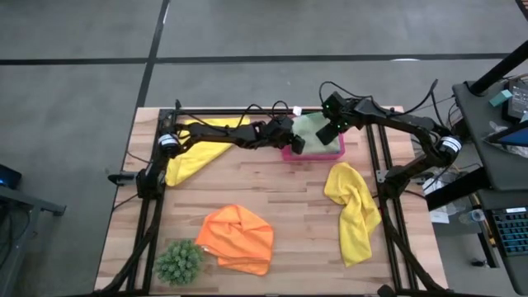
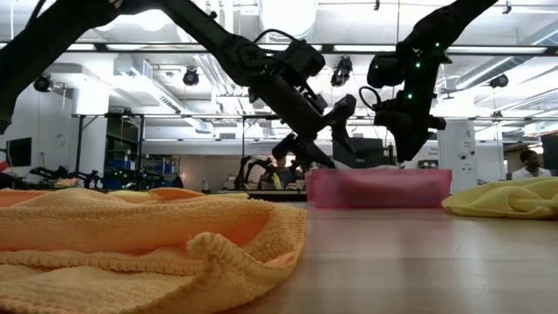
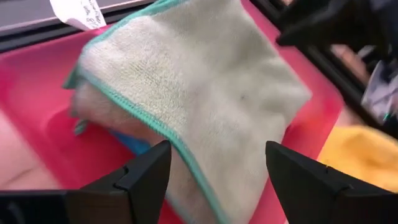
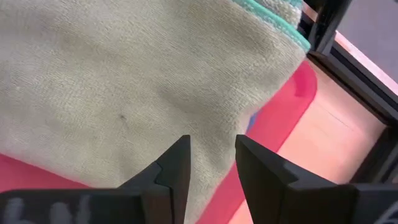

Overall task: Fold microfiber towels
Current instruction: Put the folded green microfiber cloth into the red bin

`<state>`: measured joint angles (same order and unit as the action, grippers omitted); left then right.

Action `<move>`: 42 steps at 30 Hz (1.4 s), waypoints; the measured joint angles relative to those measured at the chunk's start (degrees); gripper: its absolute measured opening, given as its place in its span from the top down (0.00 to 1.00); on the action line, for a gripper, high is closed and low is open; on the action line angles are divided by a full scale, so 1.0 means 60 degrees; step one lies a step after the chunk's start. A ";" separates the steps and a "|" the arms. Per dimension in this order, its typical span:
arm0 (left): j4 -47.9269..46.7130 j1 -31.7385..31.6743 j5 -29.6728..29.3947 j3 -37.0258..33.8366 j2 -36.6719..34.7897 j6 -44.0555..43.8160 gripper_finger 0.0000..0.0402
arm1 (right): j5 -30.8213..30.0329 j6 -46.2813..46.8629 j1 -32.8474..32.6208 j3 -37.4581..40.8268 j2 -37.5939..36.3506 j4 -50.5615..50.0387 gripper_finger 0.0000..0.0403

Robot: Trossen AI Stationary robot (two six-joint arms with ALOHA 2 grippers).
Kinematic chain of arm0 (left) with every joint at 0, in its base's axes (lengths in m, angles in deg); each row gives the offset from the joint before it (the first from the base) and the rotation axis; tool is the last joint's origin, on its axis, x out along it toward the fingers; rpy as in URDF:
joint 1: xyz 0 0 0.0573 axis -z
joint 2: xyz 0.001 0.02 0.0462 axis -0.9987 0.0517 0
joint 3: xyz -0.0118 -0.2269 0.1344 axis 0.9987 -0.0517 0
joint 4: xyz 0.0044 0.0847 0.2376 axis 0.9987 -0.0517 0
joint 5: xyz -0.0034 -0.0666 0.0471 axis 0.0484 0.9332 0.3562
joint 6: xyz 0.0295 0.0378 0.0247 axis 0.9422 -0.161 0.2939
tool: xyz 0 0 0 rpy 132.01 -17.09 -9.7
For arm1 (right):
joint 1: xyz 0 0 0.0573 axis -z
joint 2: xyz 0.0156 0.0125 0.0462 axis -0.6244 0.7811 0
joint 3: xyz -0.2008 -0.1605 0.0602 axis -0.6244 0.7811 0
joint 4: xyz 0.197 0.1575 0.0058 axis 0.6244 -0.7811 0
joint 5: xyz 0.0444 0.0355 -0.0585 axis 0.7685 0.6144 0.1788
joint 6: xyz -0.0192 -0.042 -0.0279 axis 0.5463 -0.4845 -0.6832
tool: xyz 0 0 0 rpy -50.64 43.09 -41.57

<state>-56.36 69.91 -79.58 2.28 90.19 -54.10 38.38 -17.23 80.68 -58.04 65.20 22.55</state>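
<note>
Two yellow towels lie on the table (image 1: pixel 297 186), one at its left (image 1: pixel 195 149) and one at its right (image 1: pixel 353 208), with an orange towel (image 1: pixel 238 238) near the front. Folded in the pink tray (image 1: pixel 318 153), the sage green towel (image 1: pixel 315 132) lies over a blue one (image 3: pixel 132 142). Above it the left pincer (image 3: pixel 211 168) gapes wide and empty; the right pincer (image 4: pixel 212 155) shows a narrow gap, gripping nothing.

A rigid pink tray (image 1: pixel 288 153) sits at the table's far edge, directly beneath both claws; a white paper tag (image 3: pixel 79 12) lies just past its rim; a spiky green plant ball (image 1: pixel 179 261) rests at the near left corner of the wooden table (image 1: pixel 297 214), well apart from either claw.
</note>
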 joint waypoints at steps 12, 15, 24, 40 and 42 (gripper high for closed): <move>-0.2066 0.0141 -0.0028 -0.0297 -0.1339 0.2326 0.39 | 0.0322 -0.0644 -0.0197 0.0236 0.0065 0.2204 0.81; -0.2090 0.0318 -0.0031 -0.0306 -0.1424 0.2926 0.39 | 0.0018 -0.0853 -0.0149 0.0247 0.0281 0.2491 0.89; -0.2081 0.0810 -0.0230 -0.0321 -0.1428 0.3806 0.39 | -0.1185 -0.1083 0.0043 0.0273 0.1769 0.2895 0.98; -0.1940 0.0841 -0.0522 -0.0335 -0.1532 0.4856 0.39 | -0.1203 -0.0821 -0.0028 0.0193 0.1230 0.2364 0.98; -0.1909 0.0831 -0.0514 -0.0335 -0.1532 0.5033 0.41 | -0.0892 -0.0713 -0.0051 0.0194 0.0784 0.2277 0.98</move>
<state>-67.81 74.89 -82.66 0.27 80.99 -23.90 33.03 -21.51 80.38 -56.88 69.91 36.22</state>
